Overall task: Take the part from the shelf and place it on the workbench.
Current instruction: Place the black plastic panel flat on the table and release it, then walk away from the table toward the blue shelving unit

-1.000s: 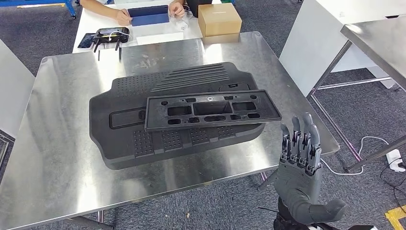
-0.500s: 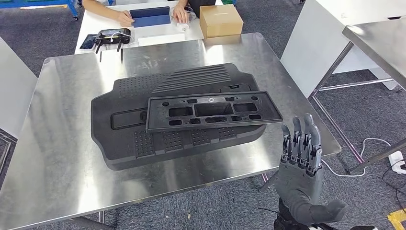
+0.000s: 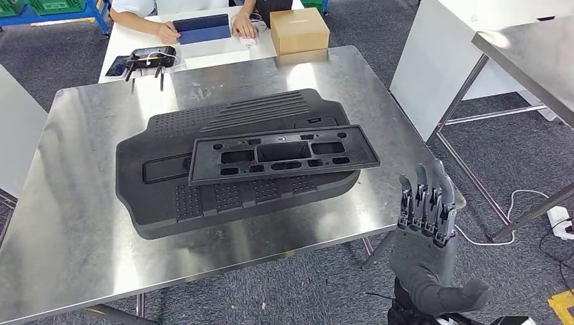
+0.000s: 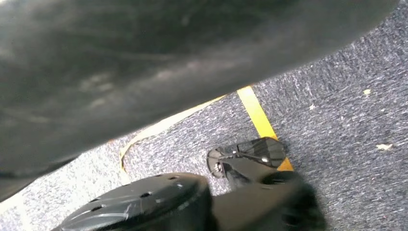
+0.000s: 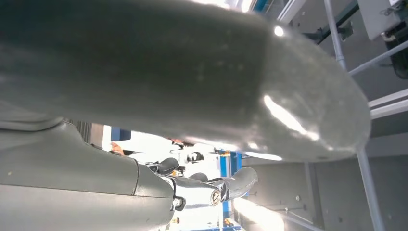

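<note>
Grey carpet [image 3: 514, 142] runs under everything, and on it stands the steel workbench [image 3: 68, 203] in front of me. Across its middle lies a big black ribbed panel [image 3: 156, 196], flat on the steel. On top of that rests the part [image 3: 284, 157], a long black frame with cut-outs, lying level and overhanging the panel a little at its right end. Nothing holds it. I judge the placing done: the part is on the workbench, and what is left, if anything, is to draw my arm away. My right hand [image 3: 426, 250] hangs off the near right corner of the workbench, palm up, fingers [image 3: 425, 200] straight and close together, thumb out to the side, gripping nothing and apart from the part. My left hand: I cannot tell its state. Beyond the workbench, a person's hands [image 3: 166, 30] rest on a white table [image 3: 223, 51] beside a cardboard box [image 3: 299, 28].
</note>
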Motion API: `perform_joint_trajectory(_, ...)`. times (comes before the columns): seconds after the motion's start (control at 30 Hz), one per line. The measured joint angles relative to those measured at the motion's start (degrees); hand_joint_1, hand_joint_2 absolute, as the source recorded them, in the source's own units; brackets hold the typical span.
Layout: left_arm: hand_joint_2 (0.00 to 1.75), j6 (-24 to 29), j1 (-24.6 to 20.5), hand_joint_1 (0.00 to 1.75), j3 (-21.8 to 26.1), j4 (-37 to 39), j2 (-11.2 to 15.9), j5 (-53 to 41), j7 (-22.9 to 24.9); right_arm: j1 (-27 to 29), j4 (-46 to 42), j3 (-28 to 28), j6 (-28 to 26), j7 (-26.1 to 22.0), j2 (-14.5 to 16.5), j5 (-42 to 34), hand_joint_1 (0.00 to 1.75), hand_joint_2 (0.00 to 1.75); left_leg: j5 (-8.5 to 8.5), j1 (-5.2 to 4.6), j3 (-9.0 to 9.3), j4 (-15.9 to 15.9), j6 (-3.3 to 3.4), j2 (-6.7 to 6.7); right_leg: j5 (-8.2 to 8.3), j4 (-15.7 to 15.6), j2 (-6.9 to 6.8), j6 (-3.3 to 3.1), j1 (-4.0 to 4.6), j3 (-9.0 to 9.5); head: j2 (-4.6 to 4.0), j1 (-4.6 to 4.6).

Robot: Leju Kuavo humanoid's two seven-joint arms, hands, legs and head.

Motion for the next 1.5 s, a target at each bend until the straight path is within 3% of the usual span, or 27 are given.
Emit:
perform_joint_trajectory(0.07, 0.0, 0.0, -0.1, 0.0, 0.0, 0.0, 0.0, 0.0, 0.0, 0.0, 0.0, 0.0, 0.0, 0.0, 0.0, 0.0, 0.0, 0.0, 1.65, -0.05, 3.05, -5.8, 0.37, -0.13, 0.0, 0.4, 0.04, 0.32, 0.36, -0.25, 0.0, 0.06)
perform_joint_trajectory(0.17, 0.0, 0.0, -0.1, 0.0, 0.0, 0.0, 0.0, 0.0, 0.1, 0.0, 0.0, 0.0, 0.0, 0.0, 0.0, 0.0, 0.0, 0.0, 2.14, -0.5, 2.92, -6.8, 1.44, -0.25, 0.41, 0.2, 0.05, 1.3, 0.43, -0.7, 0.0, 0.13)
perform_joint_trajectory(0.23, 0.0, 0.0, -0.1, 0.0, 0.1, 0.0, 0.0, 0.0, 0.1, 0.0, 0.0, 0.0, 0.0, 0.0, 0.0, -0.1, 0.0, 0.0, 2.73, -0.48, 2.56, -7.1, 2.34, -0.17, -0.63, 1.5, 0.08, 1.65, 0.28, -1.57, 0.0, 0.16)
perform_joint_trajectory(0.33, 0.0, -0.1, -0.2, 0.0, 0.2, 0.0, 0.1, 0.0, 0.2, 0.0, 0.1, -0.1, 0.0, 0.0, 0.0, -0.2, 0.0, 0.0, 3.51, -0.48, 1.57, -7.2, 3.31, -0.04, -5.89, 10.8, 0.1, 1.0, 0.26, -5.71, 0.0, 0.37)
perform_joint_trajectory(0.4, 0.0, -0.1, -0.2, 0.0, 0.2, 0.0, 0.1, 0.0, 0.2, 0.1, 0.2, -0.1, 0.0, 0.0, 0.0, -0.4, 0.0, 0.0, 4.02, -0.61, 0.78, -7.2, 3.49, 0.04, -7.6, 15.6, 0.1, 1.12, 0.27, -7.36, 0.0, 0.37)
perform_joint_trajectory(0.43, 0.0, -0.1, -0.2, 0.0, 0.2, 0.0, 0.0, 0.0, 0.2, 0.1, 0.3, -0.2, 0.0, 0.0, -0.1, -0.5, 0.0, 0.0, 4.3, -0.64, 0.43, -7.2, 3.46, 0.05, -7.13, 14.8, 0.09, 1.47, 0.29, -6.51, 0.0, 0.36)
perform_joint_trajectory(0.5, 0.0, -0.1, -0.2, 0.0, 0.2, 0.0, 0.0, 0.0, 0.2, 0.0, 0.4, -0.2, 0.0, 0.0, -0.1, -0.6, 0.0, 0.0, 4.84, -0.65, -0.06, -7.2, 3.25, 0.01, -4.97, 7.4, 0.09, 2.03, 0.41, -1.7, 0.0, 0.38)
perform_joint_trajectory(0.53, 0.0, -0.1, -0.2, 0.0, 0.2, 0.0, 0.0, 0.0, 0.2, 0.0, 0.4, -0.2, 0.0, 0.0, -0.1, -0.6, 0.0, 0.0, 5.11, -0.71, -0.22, -7.2, 3.03, -0.04, -3.95, 3.6, 0.09, 2.06, 0.58, 0.87, 0.0, 0.34)
perform_joint_trajectory(0.6, 0.0, -0.1, -0.2, 0.0, 0.2, 0.0, -0.1, 0.0, 0.2, 0.0, 0.4, -0.2, 0.0, 0.0, -0.1, -0.6, 0.0, 0.0, 5.6, -0.8, -0.34, -7.2, 2.41, -0.06, -2.93, -0.3, 0.12, 1.68, 0.95, 3.05, 0.0, 0.32)
perform_joint_trajectory(0.67, 0.0, -0.1, -0.2, 0.0, 0.2, 0.0, -0.1, 0.0, 0.2, 0.0, 0.4, -0.2, 0.0, 0.1, -0.1, -0.6, 0.0, 0.0, 6.09, -0.82, -0.37, -7.4, 1.63, -0.02, -2.4, -0.7, 0.15, 1.05, 0.99, 2.49, 0.0, 0.33)
perform_joint_trajectory(0.73, 0.0, -0.1, -0.2, 0.0, 0.3, 0.0, -0.1, 0.0, 0.2, 0.0, 0.4, -0.2, 0.0, 0.2, 0.0, -0.6, 0.0, 0.0, 4.84, -0.68, -0.92, -6.3, 0.96, 0.01, -1.71, -1.1, 0.12, 0.19, 0.52, 2.33, 0.0, 0.24)
perform_joint_trajectory(0.83, 0.0, -0.1, -0.1, 0.0, 0.3, 0.0, -0.1, -0.1, 0.2, 0.1, 0.4, -0.2, 0.0, 0.3, 0.0, -0.6, 0.0, 0.0, -2.24, -0.46, -3.84, 2.6, 0.18, 0.03, -0.61, -1.2, -0.02, -0.72, 0.21, 1.57, 0.0, 0.1)
perform_joint_trajectory(0.87, 0.0, -0.1, -0.1, 0.0, 0.3, 0.0, -0.1, -0.1, 0.2, 0.1, 0.5, -0.2, -0.1, 0.4, 0.0, -0.6, 0.0, 0.0, -3.97, -0.4, -4.68, 5.9, -0.07, 0.03, -0.36, -1.1, -0.05, -0.72, 0.23, 1.21, 0.0, 0.12)
perform_joint_trajectory(0.9, 0.0, -0.1, -0.1, 0.0, 0.3, 0.0, -0.1, -0.1, 0.2, 0.1, 0.6, -0.2, -0.1, 0.4, 0.0, -0.6, 0.0, 0.0, -4.54, -0.32, -4.73, 7.7, -0.28, 0.04, -0.14, -1.0, -0.08, -0.63, 0.22, 0.83, 0.0, 0.11)
perform_joint_trajectory(0.93, 0.0, -0.1, -0.1, 0.0, 0.3, 0.0, -0.1, -0.1, 0.2, 0.1, 0.6, -0.2, -0.1, 0.4, 0.0, -0.6, 0.0, 0.0, -4.0, -0.19, -3.67, 7.3, -0.44, 0.06, 0.02, -0.9, -0.08, -0.48, 0.17, 0.51, 0.0, 0.11)
perform_joint_trajectory(0.97, 0.0, -0.1, -0.1, 0.0, 0.3, 0.0, -0.1, -0.1, 0.2, 0.1, 0.7, -0.2, -0.1, 0.4, 0.0, -0.6, 0.0, 0.0, -2.67, 0.0, -1.57, 4.7, -0.57, 0.07, 0.11, -0.7, -0.08, -0.33, 0.08, 0.27, 0.0, 0.11)
perform_joint_trajectory(1.03, 0.0, -0.1, -0.1, 0.0, 0.3, 0.0, 0.0, -0.2, 0.2, 0.1, 0.7, -0.3, -0.2, 0.4, 0.0, -0.6, 0.0, 0.0, -0.4, 0.28, 3.5, -2.8, -0.72, -0.02, 0.2, -0.1, -0.07, -0.02, 0.07, -0.19, 0.0, 0.06)
perform_joint_trajectory(1.1, 0.0, -0.1, -0.1, 0.0, 0.3, 0.0, 0.0, -0.2, 0.2, 0.1, 0.7, -0.3, -0.2, 0.4, 0.0, -0.6, 0.0, 0.0, 0.16, 0.18, 5.56, -6.5, -0.29, -0.25, 0.42, 0.4, -0.05, 0.56, 0.33, -0.62, 0.0, 0.03)
perform_joint_trajectory(1.17, 0.0, -0.1, -0.2, 0.0, 0.3, 0.0, 0.0, -0.3, 0.2, 0.1, 0.8, -0.3, -0.2, 0.4, 0.0, -0.6, 0.0, 0.0, 0.45, -0.12, 5.03, -6.8, 0.68, -0.35, 0.92, 0.3, -0.01, 1.4, 0.47, -0.92, 0.0, 0.05)
perform_joint_trajectory(1.23, 0.0, -0.1, -0.2, 0.0, 0.3, 0.0, 0.1, -0.4, 0.2, 0.1, 0.8, -0.3, -0.2, 0.4, 0.0, -0.6, 0.0, 0.0, 1.15, -0.19, 4.37, -7.1, 1.87, -0.22, 0.14, 1.3, 0.06, 1.8, 0.32, -1.96, 0.01, 0.12)
perform_joint_trajectory(1.3, 0.0, 0.0, -0.3, 0.0, 0.3, 0.0, 0.1, -0.6, 0.2, 0.1, 0.8, -0.3, -0.2, 0.4, -0.1, -0.6, 0.0, 0.0, 2.01, -0.19, 3.39, -7.3, 2.91, -0.07, -3.26, 6.5, 0.11, 1.47, 0.19, -4.52, 0.01, 0.27)
perform_joint_trajectory(1.37, 0.0, 0.0, -0.3, 0.0, 0.3, 0.0, 0.1, -0.7, 0.2, 0.1, 0.8, -0.4, -0.3, 0.4, -0.1, -0.6, 0.0, 0.0, 2.8, -0.35, 2.17, -7.2, 3.3, 0.03, -6.92, 14.2, 0.11, 1.3, 0.18, -7.4, 0.0, 0.34)
perform_joint_trajectory(1.4, 0.0, 0.0, -0.2, 0.0, 0.3, 0.0, 0.1, -0.7, 0.2, 0.1, 0.8, -0.4, -0.3, 0.4, -0.1, -0.6, 0.0, 0.0, 3.2, -0.44, 1.62, -7.2, 3.31, 0.07, -7.73, 16.4, 0.11, 1.5, 0.18, -7.93, 0.0, 0.34)
perform_joint_trajectory(1.43, 0.0, 0.0, -0.2, 0.0, 0.3, 0.0, 0.1, -0.7, 0.2, 0.1, 0.9, -0.4, -0.3, 0.4, -0.1, -0.7, 0.0, 0.0, 3.57, -0.5, 1.14, -7.2, 3.3, 0.08, -7.59, 16.3, 0.11, 1.84, 0.2, -7.2, 0.0, 0.34)
perform_joint_trajectory(1.5, 0.0, 0.0, -0.2, 0.0, 0.3, 0.0, 0.1, -0.7, 0.2, 0.1, 0.9, -0.4, -0.4, 0.4, -0.2, -0.7, 0.0, 0.0, 4.25, -0.57, 0.48, -7.2, 3.13, 0.04, -5.59, 9.4, 0.11, 2.38, 0.35, -2.34, 0.0, 0.35)
